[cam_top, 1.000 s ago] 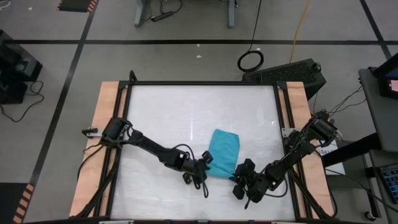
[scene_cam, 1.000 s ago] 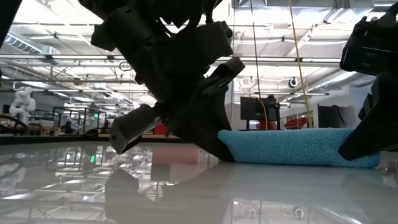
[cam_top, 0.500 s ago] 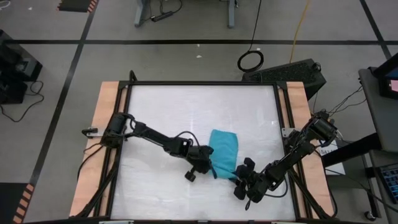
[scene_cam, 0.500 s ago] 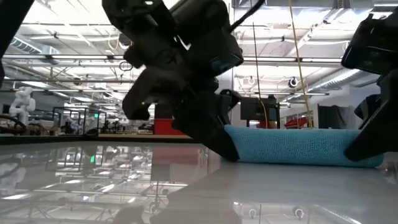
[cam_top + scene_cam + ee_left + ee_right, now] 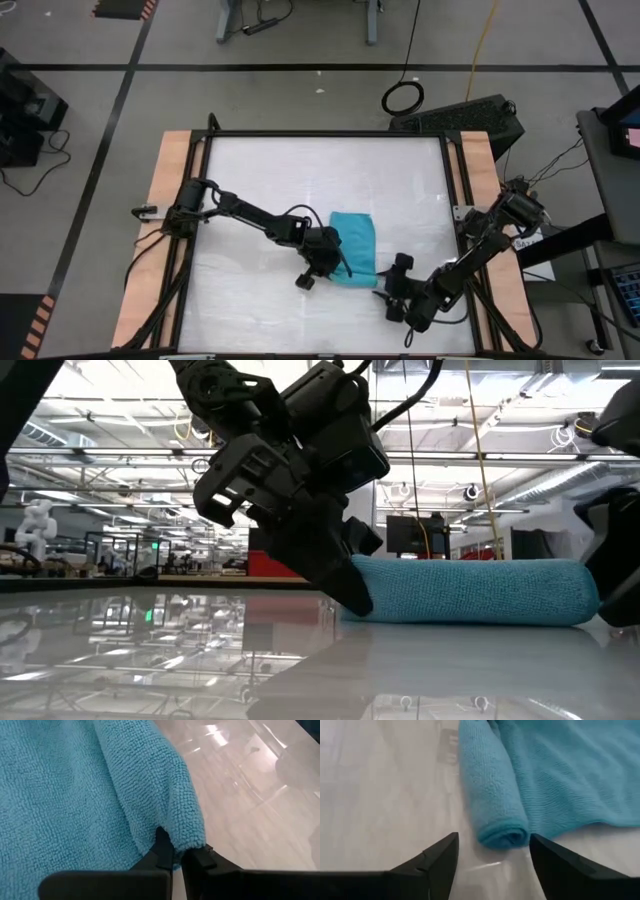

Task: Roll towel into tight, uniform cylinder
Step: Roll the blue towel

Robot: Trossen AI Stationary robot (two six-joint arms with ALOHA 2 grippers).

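The turquoise towel [image 5: 353, 240] lies on the white tabletop [image 5: 300, 180], right of centre and toward the near edge. Its near part is wound into a roll [image 5: 470, 590], and the flat remainder [image 5: 580, 775] spreads toward the far edge. My left gripper [image 5: 338, 265] is shut on the roll's left end. My right gripper [image 5: 393, 283] stands open at the roll's right end [image 5: 502, 837]. One finger is on each side of that end, with bare table showing between them and the cloth. My left gripper pinches the left end of the roll [image 5: 187, 837] between its two fingers [image 5: 164, 851]. The fingers slant down from the table's left. They catch the outer wrapped layers at the cloth's edge. The roll rests on the table.
Wooden side rails [image 5: 170, 200] and a black frame [image 5: 325, 134] border the table. Bare white tabletop lies on the far side and to the left of the towel. My right arm [image 5: 470, 255] reaches in from the right rail.
My right gripper has opened, let go of the roll's right end and drawn back a little toward the near right corner. My left gripper has turned almost in place, still shut on the cloth. The roll has turned over and grown rounder and thicker.
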